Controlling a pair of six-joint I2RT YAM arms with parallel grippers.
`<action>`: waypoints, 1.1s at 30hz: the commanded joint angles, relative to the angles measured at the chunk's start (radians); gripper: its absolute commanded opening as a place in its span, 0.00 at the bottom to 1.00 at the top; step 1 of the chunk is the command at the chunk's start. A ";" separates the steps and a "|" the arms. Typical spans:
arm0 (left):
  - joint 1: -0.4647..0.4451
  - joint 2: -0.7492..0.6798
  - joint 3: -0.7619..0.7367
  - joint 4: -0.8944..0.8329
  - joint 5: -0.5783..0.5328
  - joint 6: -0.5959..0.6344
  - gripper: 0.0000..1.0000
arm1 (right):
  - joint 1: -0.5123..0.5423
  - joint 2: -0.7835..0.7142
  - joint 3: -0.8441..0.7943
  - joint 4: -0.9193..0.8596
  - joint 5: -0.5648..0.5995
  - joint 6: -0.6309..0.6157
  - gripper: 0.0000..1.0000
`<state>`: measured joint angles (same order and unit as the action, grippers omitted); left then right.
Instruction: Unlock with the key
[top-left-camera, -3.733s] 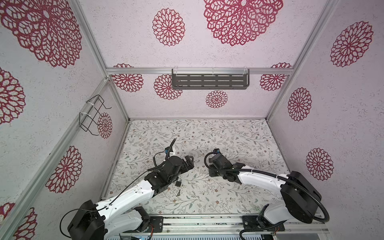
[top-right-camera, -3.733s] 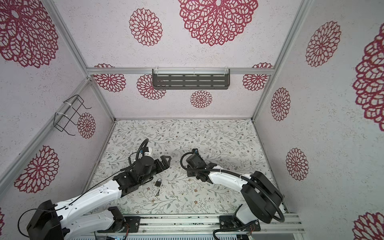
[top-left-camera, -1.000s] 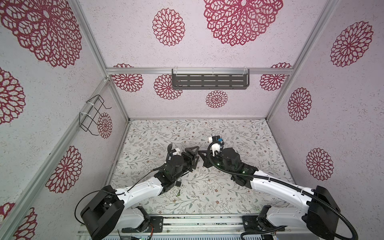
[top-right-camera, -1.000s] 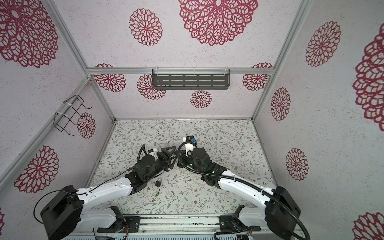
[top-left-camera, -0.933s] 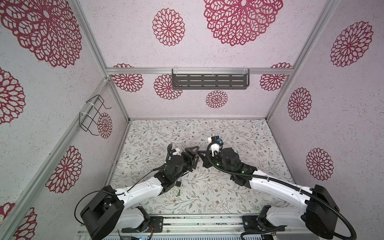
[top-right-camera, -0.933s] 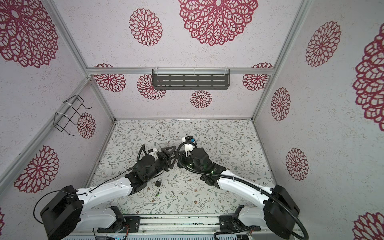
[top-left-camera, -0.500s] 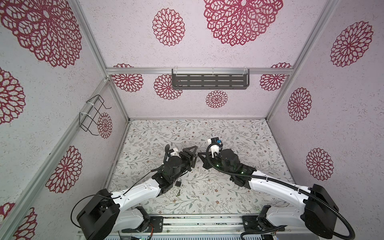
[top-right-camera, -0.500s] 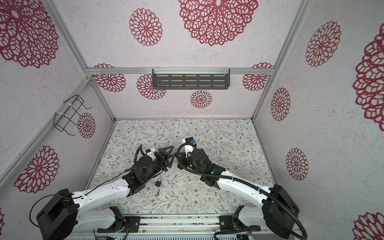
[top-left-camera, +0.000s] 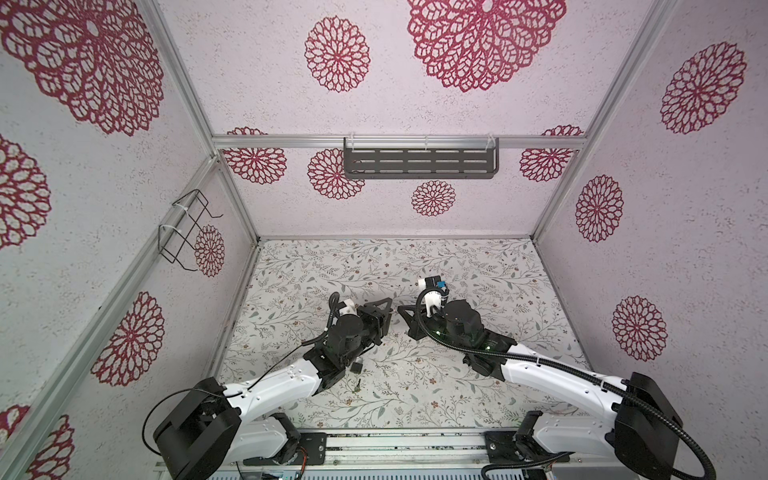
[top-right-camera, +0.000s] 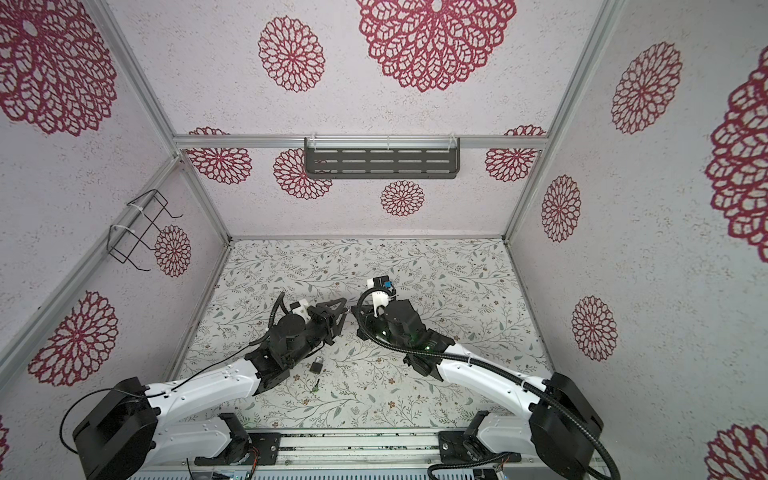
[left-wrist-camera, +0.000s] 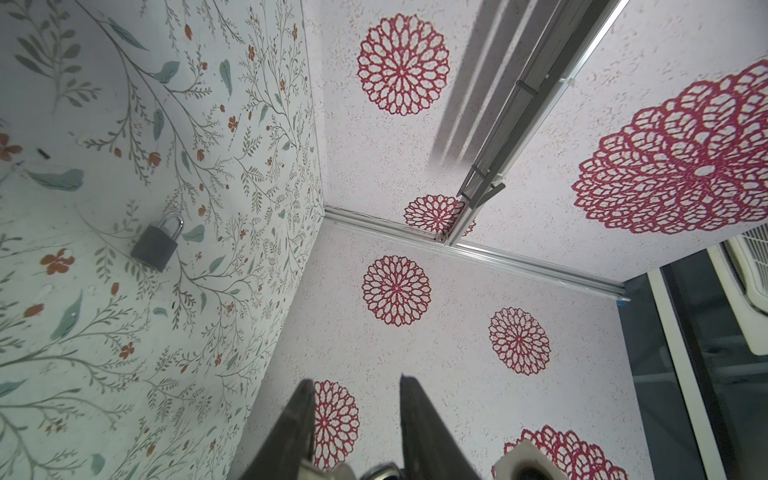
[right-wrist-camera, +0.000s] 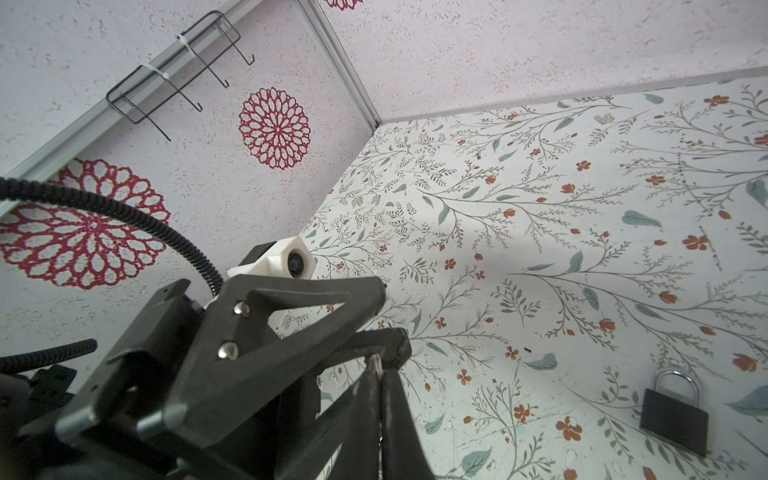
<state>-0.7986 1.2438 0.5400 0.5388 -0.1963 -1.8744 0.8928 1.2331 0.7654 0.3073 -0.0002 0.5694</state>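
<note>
Our right gripper (right-wrist-camera: 377, 376) clamps a thin silver key (right-wrist-camera: 375, 360), tip jutting toward our parted, empty left gripper (left-wrist-camera: 353, 382); the dark grey padlock (top-right-camera: 316, 366) lies flat, shackle toward the back wall (top-right-camera: 374, 208).

padlock (top-right-camera: 316, 366): 1 | key (right-wrist-camera: 375, 362): 1 | robot arms (top-left-camera: 282, 380) (top-left-camera: 552, 376): 2 | wire rack (top-left-camera: 187, 232): 1 | grey shelf (top-left-camera: 419, 163): 1 | tiny dark thing (top-right-camera: 316, 384) near the padlock: 1
</note>
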 joint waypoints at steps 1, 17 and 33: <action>-0.007 -0.010 -0.010 0.027 -0.017 -0.005 0.28 | 0.005 -0.031 0.000 0.040 0.012 0.006 0.00; -0.006 -0.027 0.009 -0.015 -0.020 0.028 0.00 | 0.006 -0.053 0.002 0.047 0.003 -0.002 0.00; 0.045 -0.201 0.087 -0.357 -0.026 0.627 0.00 | -0.066 -0.152 0.002 -0.044 -0.224 0.068 0.49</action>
<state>-0.7685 1.0855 0.5915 0.3141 -0.2165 -1.4868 0.8619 1.1164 0.7601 0.2543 -0.0933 0.5900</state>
